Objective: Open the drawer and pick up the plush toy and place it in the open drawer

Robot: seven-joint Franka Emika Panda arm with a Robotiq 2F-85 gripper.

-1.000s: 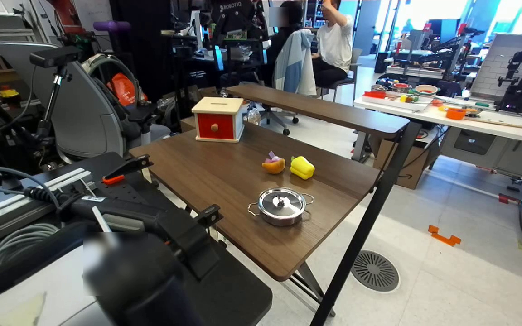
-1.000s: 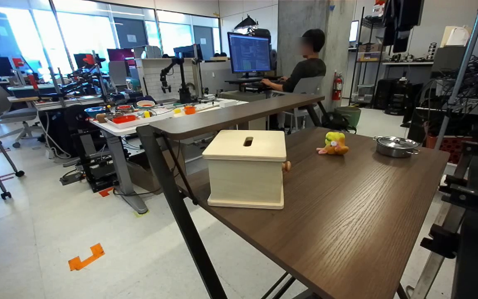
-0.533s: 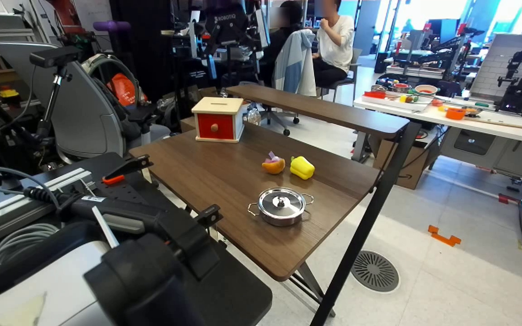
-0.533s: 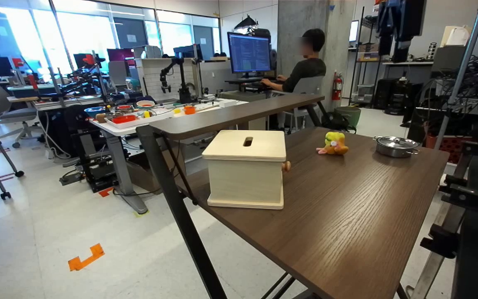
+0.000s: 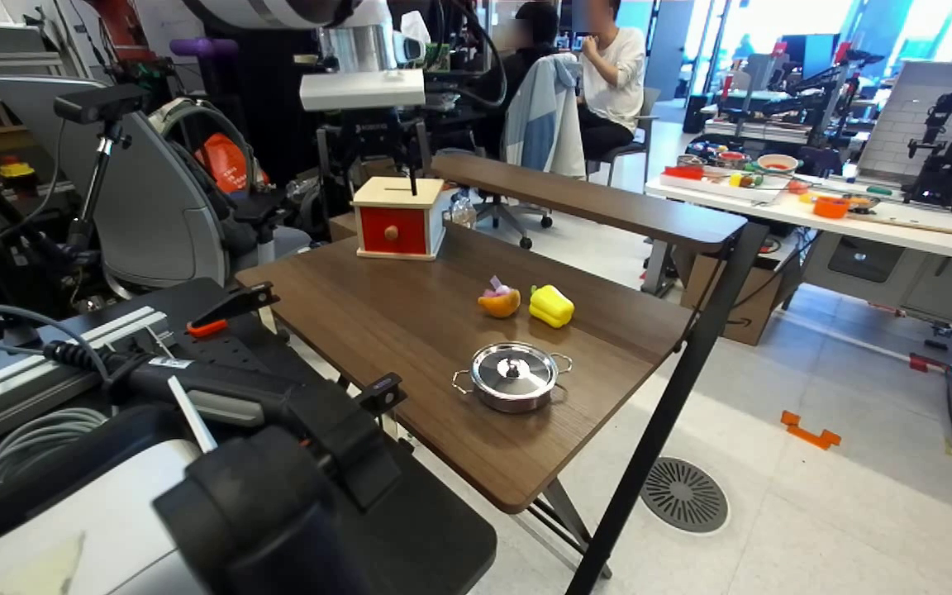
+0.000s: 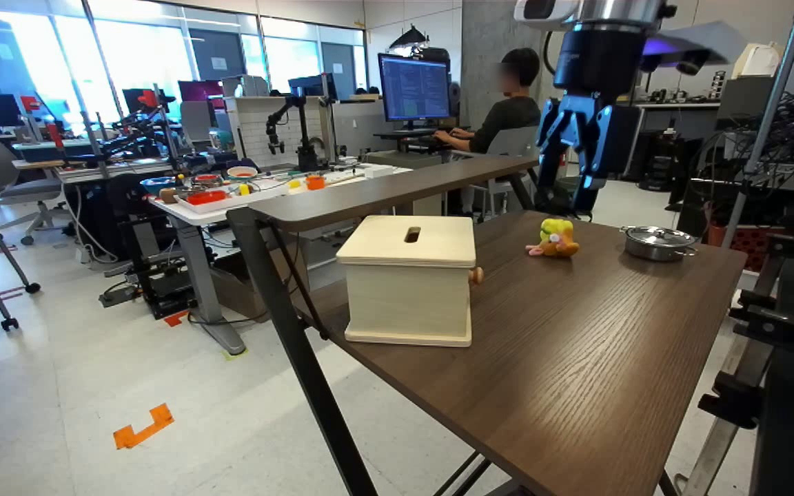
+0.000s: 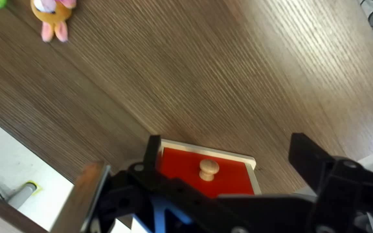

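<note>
The drawer's red front (image 5: pixel 410 241) with a round wooden knob is closed in a pale wooden box. The knob (image 7: pixel 208 169) shows in the wrist view. In an exterior view the box's plain side (image 6: pixel 407 303) faces the camera and hides the red front. The small orange-brown plush toy (image 5: pixel 499 303) with pink ears lies on the table; it also shows at the top left of the wrist view (image 7: pixel 52 16). My gripper (image 6: pixel 564 205) is open and empty, above the table. In the wrist view the drawer front appears between its spread fingers (image 7: pixel 306 158).
A yellow toy pepper (image 5: pixel 551 306) lies close beside the plush toy. A lidded metal pot (image 5: pixel 517 380) stands nearer the table's end; it also shows in an exterior view (image 6: pixel 659 244). A raised shelf (image 6: pixel 397 193) runs along one long side of the table.
The gripper and arm have come further down in both exterior views, lowering toward the table near the box. The gripper stays open. The box, plush toy, pepper and pot have not moved.
</note>
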